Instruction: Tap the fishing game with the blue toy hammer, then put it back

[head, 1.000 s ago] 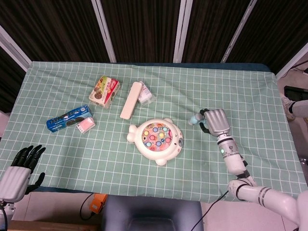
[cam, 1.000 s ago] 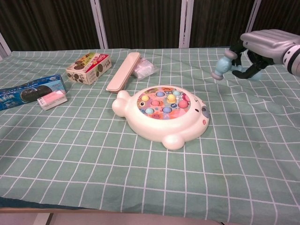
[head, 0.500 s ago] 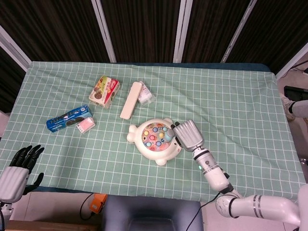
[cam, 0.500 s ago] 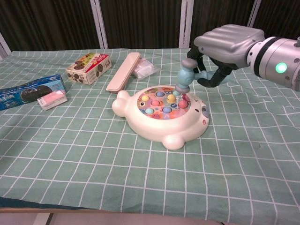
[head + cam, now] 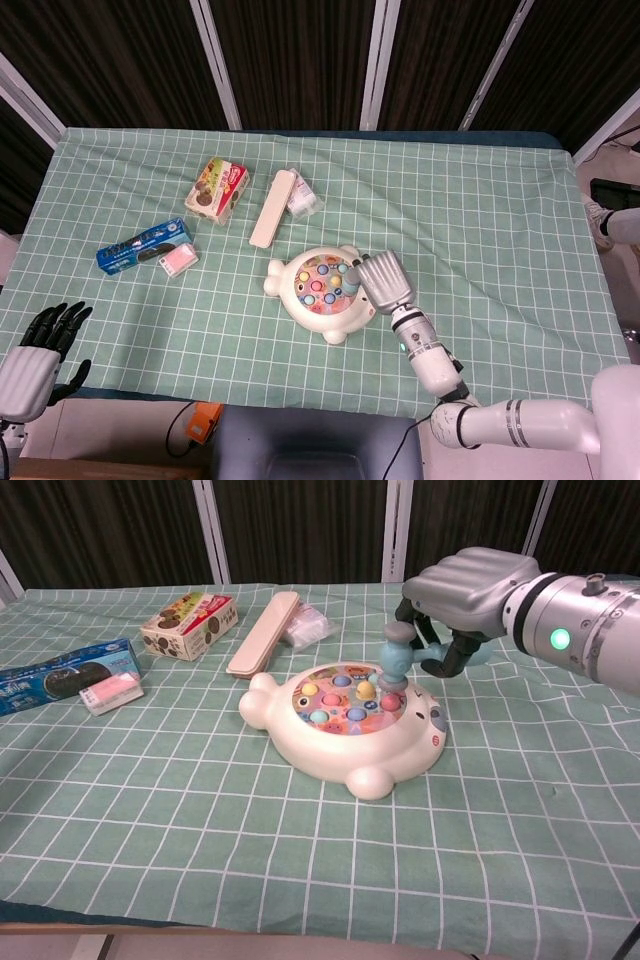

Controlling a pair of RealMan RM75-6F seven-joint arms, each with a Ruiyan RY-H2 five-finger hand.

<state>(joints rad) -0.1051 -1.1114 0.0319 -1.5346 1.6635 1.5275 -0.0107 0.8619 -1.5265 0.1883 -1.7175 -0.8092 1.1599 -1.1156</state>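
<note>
Our right hand [image 5: 470, 595] clamped on blue toy hammer [image 5: 400, 663], head just below fingers, touching fishing game [image 5: 345, 725]; tap underway, return left.

right hand [image 5: 465, 590]: fingers curled, gripping | left hand [image 5: 38, 350]: idle, fingers apart

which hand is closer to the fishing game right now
Right. The right hand is over the fishing game's right edge, holding the blue toy hammer down on it. The left hand sits far off at the table's near left corner.
</note>
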